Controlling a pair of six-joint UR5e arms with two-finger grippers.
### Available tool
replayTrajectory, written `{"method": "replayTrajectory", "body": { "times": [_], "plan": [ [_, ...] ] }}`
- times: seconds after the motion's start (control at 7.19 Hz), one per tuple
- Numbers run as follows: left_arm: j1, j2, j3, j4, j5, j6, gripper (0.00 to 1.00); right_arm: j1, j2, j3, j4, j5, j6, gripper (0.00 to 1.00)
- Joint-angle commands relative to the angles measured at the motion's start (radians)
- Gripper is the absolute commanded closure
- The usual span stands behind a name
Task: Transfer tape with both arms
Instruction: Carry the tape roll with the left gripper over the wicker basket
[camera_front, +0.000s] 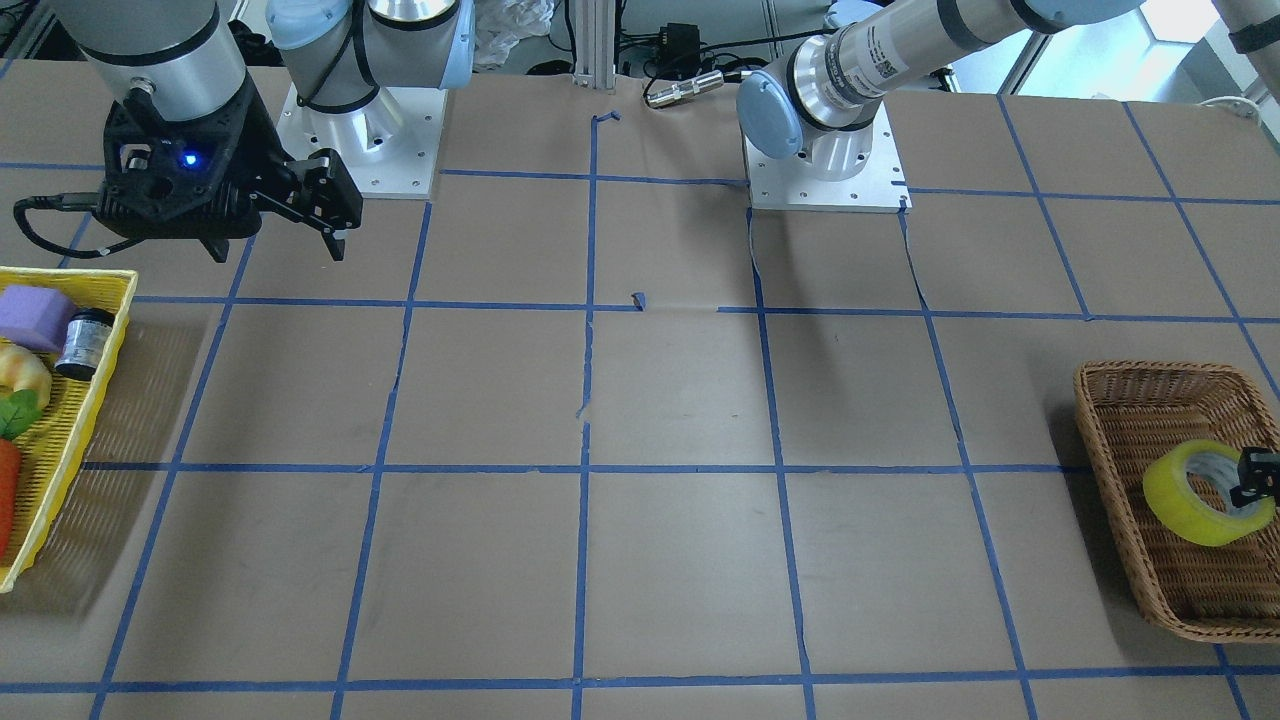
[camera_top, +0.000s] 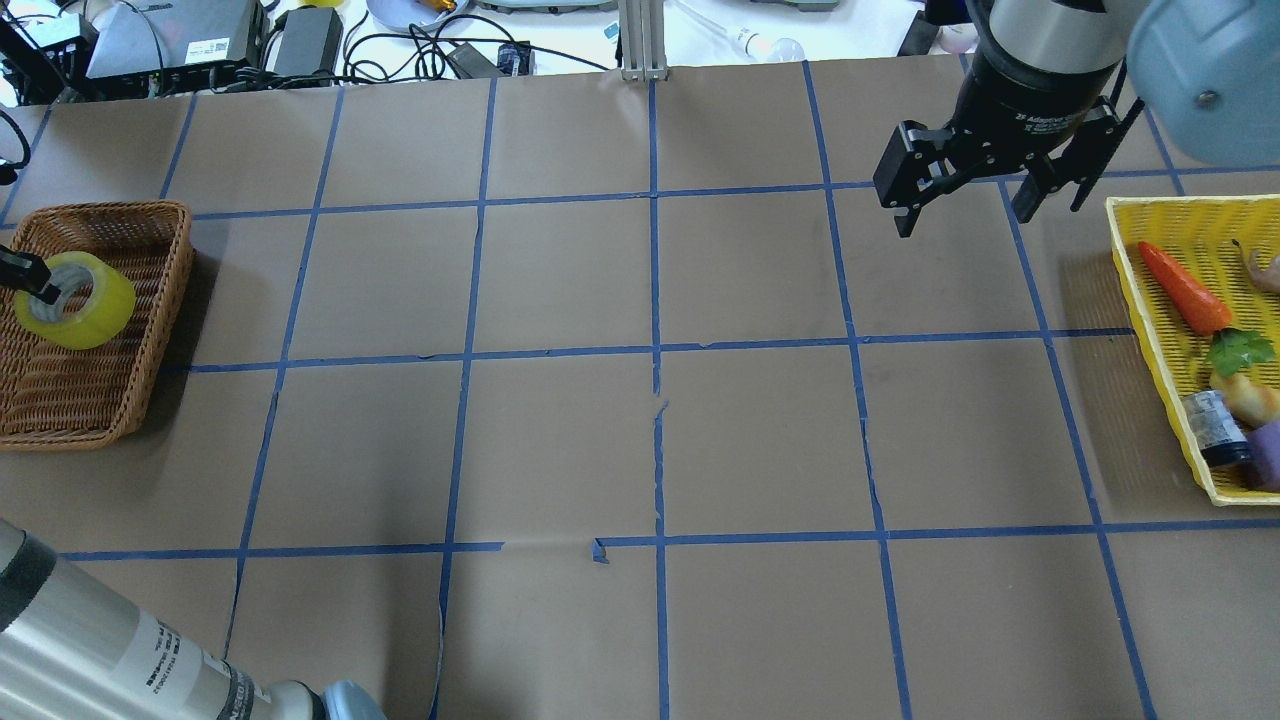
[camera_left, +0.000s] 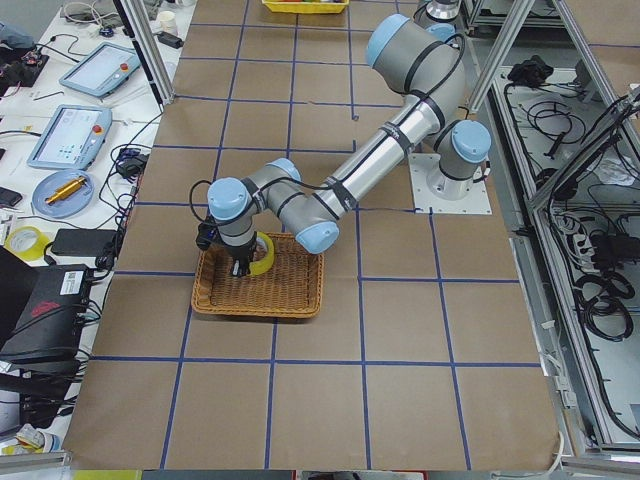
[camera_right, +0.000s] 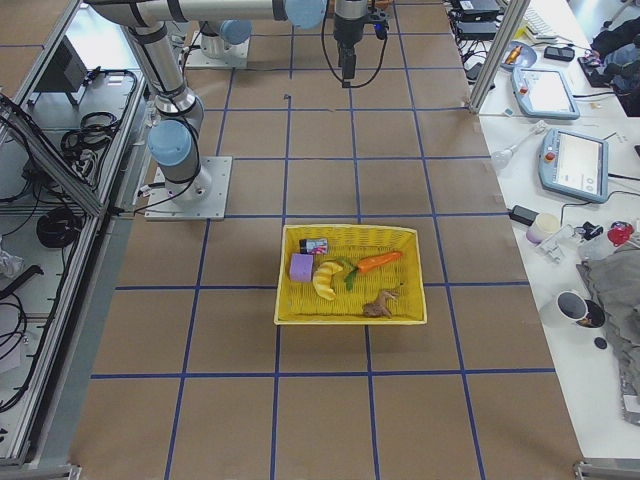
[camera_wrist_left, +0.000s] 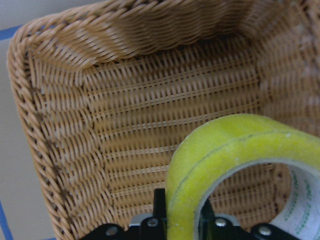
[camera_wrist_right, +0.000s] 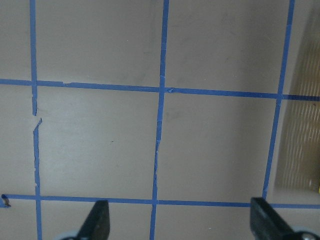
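Note:
The yellow tape roll (camera_front: 1195, 495) sits tilted inside a brown wicker basket (camera_front: 1130, 420) at the table's end on my left. My left gripper (camera_front: 1255, 478) is shut on the roll's wall, one finger inside the whitish core. The left wrist view shows the tape (camera_wrist_left: 225, 150) clamped between the fingers above the basket floor (camera_wrist_left: 150, 115). From overhead the tape (camera_top: 75, 300) and left gripper (camera_top: 30, 275) are at the far left. My right gripper (camera_top: 965, 220) is open and empty, hovering above the table on the right; it also shows in the front view (camera_front: 275, 240).
A yellow basket (camera_top: 1150, 300) with a toy carrot (camera_top: 1185, 290), a small bottle (camera_top: 1215, 428) and other items stands at the right end, just beside the right gripper. Blue tape grid lines cross the brown table. Cables and devices lie beyond the far edge.

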Motion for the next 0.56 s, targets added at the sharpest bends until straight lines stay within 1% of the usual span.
{"method": "replayTrajectory", "body": {
  "times": [0.0, 0.14, 0.28, 0.42],
  "plan": [
    [0.005, -0.027, -0.004, 0.006, -0.039, -0.043, 0.28, 0.0, -0.003, 0.006, -0.032, 0.027, 0.003, 0.0],
    [0.003, -0.009, -0.002, 0.005, -0.043, -0.079, 0.0, 0.0, -0.002, 0.006, -0.032, 0.024, -0.003, 0.0],
    [-0.03, 0.031, -0.005, -0.029, -0.034, -0.101, 0.0, 0.0, -0.003, 0.006, -0.032, 0.024, -0.003, 0.0],
    [-0.129, 0.113, 0.005, -0.163, -0.017, -0.174, 0.0, 0.0, -0.003, 0.009, -0.032, 0.023, -0.006, 0.0]
  ]
}}
